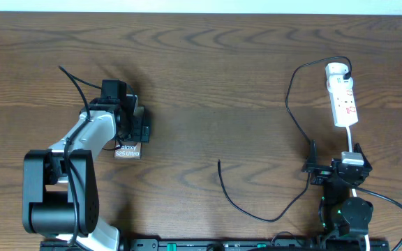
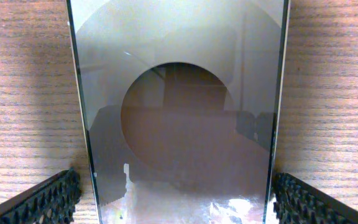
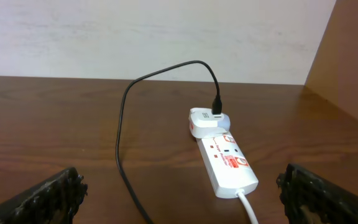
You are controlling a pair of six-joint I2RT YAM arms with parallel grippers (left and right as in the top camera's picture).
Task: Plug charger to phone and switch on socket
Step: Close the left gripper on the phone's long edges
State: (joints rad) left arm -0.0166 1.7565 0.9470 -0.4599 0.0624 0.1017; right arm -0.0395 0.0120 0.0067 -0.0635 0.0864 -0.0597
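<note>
Straddling the phone [image 2: 179, 112], which lies flat on the table [image 1: 208, 63], the left gripper [image 2: 179, 208] stands wide so you can clamp its edges. The right gripper [image 3: 185, 202], equally wide and empty, faces the socket [image 3: 229, 165]. The charger [image 3: 118, 140] trails from it, tip loose mid-table.

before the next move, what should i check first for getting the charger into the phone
1. Left gripper open, one finger on either side of the phone: ok
2. Phone lying flat, face up: ok
3. Charger plugged in at the socket: ok
4. Plug tip in the phone: not ok, it lies loose, well apart from the phone
5. Right gripper open and empty: ok
6. Socket switch on: cannot tell
</note>
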